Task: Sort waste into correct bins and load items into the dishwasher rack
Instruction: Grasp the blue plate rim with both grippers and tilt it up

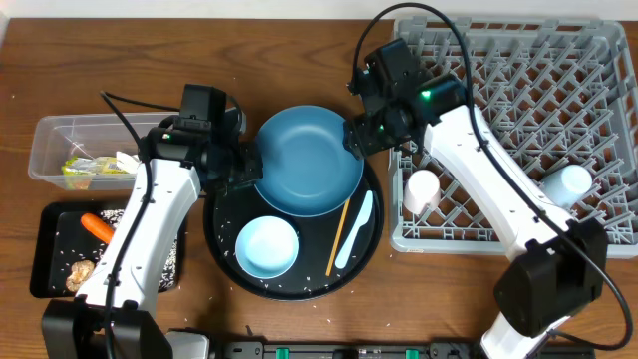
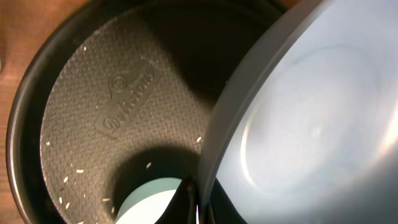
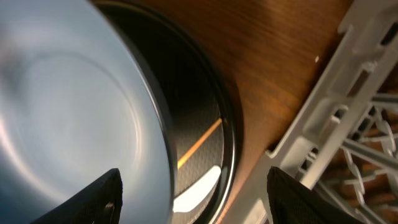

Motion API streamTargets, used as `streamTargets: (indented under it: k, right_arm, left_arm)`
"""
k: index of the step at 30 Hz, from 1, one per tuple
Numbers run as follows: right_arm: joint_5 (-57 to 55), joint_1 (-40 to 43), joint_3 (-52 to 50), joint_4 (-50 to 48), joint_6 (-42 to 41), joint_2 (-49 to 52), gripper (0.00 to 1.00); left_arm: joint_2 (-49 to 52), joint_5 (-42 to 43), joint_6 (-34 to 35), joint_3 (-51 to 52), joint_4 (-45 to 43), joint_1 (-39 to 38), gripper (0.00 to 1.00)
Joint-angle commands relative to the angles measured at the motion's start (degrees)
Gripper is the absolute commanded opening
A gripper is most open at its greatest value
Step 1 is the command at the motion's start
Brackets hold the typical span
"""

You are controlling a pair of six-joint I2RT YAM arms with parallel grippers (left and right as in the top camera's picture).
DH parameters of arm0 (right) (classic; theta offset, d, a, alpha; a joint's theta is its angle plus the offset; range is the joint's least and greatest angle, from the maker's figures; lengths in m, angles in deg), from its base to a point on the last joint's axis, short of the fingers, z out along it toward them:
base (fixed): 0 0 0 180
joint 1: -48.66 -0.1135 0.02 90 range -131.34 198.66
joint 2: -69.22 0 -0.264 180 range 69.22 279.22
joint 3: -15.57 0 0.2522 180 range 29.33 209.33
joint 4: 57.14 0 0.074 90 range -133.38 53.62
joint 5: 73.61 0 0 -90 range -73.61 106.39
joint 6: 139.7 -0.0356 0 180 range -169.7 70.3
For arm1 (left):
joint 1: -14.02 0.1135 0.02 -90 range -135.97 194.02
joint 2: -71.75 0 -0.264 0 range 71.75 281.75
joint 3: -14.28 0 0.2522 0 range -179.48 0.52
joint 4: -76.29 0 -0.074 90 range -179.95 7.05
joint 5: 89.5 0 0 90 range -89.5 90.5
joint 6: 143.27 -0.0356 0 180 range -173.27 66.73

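Nearest the arm bases, the flat black rectangular tray [image 1: 50, 261] holds the orange carrot [image 1: 97, 226], a small brown food lump [image 1: 80, 271] and scattered white rice grains [image 1: 169, 261]. Beside it, the large round black tray [image 1: 221, 261] carries the pale blue bowl [image 1: 267, 246], the thin wooden chopstick [image 1: 339, 236] and the pale knife [image 1: 355, 231], with more grains loose on its textured floor. Farther back, the dark blue plate [image 1: 309, 160] sits tilted over the round tray's far side. The left gripper [image 2: 198, 200] is pinched closed on the plate's left rim. The right gripper [image 3: 196, 183] is at the opposite rim, its fingers [image 3: 102, 196] spread wide with the plate's edge between them. To the left, the clear rectangular plastic tub [image 1: 45, 150] contains the yellow-green wrapper [image 1: 85, 172] and crumpled white tissue [image 1: 126, 160]. On the right, the grey dishwasher rack [image 1: 598, 234] holds two small white cups, well apart.
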Motion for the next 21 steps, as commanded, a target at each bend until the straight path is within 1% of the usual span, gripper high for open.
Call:
streamTargets:
  k: [1, 9, 12, 17, 18, 20, 21]
  right_arm:
    - [2.05, -0.24, 0.46, -1.07, -0.55, 0.87, 0.66]
    - [2.82, -0.31, 0.37, -2.62, -0.96, 2.99, 0.59]
    - [2.84, -0.7, 0.35, -3.21, -0.96, 4.22, 0.54]
    - [2.82, -1.97, 0.35, -4.7, -0.94, 5.51, 0.47]
    - [2.82, -2.19, 0.35, -5.14, -0.94, 5.7, 0.45]
    - [2.82, -2.54, 0.35, -5.73, -0.94, 5.86, 0.27]
    - [2.82, -2.71, 0.35, -6.08, -0.94, 5.88, 0.17]
  left_arm:
    - [-0.22, 0.2, 0.28, -0.28, 0.35, 0.22, 0.06]
    - [-0.22, 0.57, 0.28, -0.28, 0.33, 0.22, 0.06]
    - [-0.22, 0.57, 0.26, -0.28, 0.31, 0.24, 0.06]
    - [-0.22, 0.57, -0.7, -0.28, 0.37, 0.22, 0.06]
    - [-0.22, 0.57, -0.79, -0.28, 0.37, 0.22, 0.06]
    - [-0.22, 0.57, -0.79, -0.28, 0.37, 0.24, 0.06]
    - [-0.22, 0.57, -0.79, -0.28, 0.37, 0.24, 0.06]
